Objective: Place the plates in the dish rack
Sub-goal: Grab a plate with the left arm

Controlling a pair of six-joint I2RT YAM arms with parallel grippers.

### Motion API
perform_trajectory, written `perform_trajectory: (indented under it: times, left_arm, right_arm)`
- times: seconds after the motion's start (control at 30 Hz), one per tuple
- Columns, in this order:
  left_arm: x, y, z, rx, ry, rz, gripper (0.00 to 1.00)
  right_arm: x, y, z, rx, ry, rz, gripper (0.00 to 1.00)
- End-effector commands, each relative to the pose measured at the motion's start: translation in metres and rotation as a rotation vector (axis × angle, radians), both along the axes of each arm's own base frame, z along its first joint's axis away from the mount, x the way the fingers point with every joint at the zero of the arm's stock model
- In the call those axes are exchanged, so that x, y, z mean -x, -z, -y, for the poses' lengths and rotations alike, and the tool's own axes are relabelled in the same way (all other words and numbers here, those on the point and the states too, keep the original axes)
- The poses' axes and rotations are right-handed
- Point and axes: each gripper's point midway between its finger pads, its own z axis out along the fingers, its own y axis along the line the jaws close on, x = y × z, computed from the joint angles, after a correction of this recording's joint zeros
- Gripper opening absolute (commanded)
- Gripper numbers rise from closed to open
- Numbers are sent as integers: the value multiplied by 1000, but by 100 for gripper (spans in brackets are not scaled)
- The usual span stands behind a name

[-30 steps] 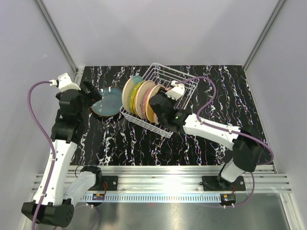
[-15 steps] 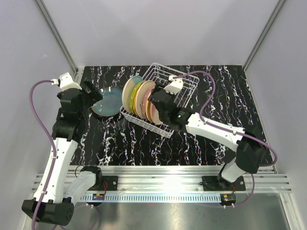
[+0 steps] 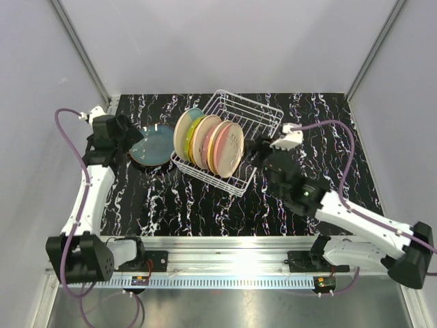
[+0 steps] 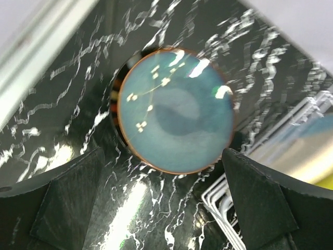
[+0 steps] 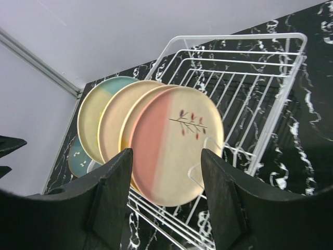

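Peach plate [image 5: 177, 146] racked, ahead of parted right jaws

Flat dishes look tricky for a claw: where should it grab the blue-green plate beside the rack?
Probably the rim of the blue-green plate, on the side away from the rack, coming down at a slant. It lies flat on other plates, so only its edge offers a pinch.

Black marbled table [image 3: 341, 116]: dish rack [image 3: 258, 120], plate stack [image 3: 154, 145]

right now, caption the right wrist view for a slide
Open right gripper facing upright plates in the white dish rack, peach sprig plate nearest.
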Motion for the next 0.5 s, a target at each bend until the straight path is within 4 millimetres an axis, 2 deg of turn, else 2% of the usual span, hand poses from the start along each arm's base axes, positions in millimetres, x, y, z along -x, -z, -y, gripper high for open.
perform_trajectory:
  times: [0.0, 0.03, 0.1, 0.13, 0.17, 0.27, 0.33, 0.37, 0.4, 0.47]
  left_arm:
    - [-12, 16, 2, 106, 2, -28, 99]
    - [-12, 24, -3, 119, -9, -47, 99]
    - [-19, 42, -3, 166, -2, -79, 99]
    - [-21, 48, -7, 184, -9, -87, 99]
    - [-23, 56, -3, 222, 14, -92, 97]
    - [-28, 86, -7, 297, 15, -149, 93]
    - [-29, 98, -12, 330, 7, -163, 92]
    - [-33, 100, -9, 359, 30, -153, 91]
    - [-34, 108, -10, 375, 34, -166, 89]
    - [-37, 114, -11, 389, 43, -168, 87]
  right_arm:
    - [15, -9, 34, -18, 39, 40, 62]
    - [19, 4, 42, 16, 45, 19, 62]
    - [28, 1, 56, 9, 49, 35, 63]
    - [31, 8, 61, 22, 51, 29, 62]
    - [34, 9, 64, 20, 47, 33, 61]
    - [47, 11, 79, 5, 38, 39, 59]
    - [51, 20, 86, 6, 45, 28, 59]
    - [55, 18, 91, -13, 47, 38, 58]
    - [56, 25, 94, -7, 49, 30, 58]
    - [61, 24, 102, -27, 57, 41, 58]
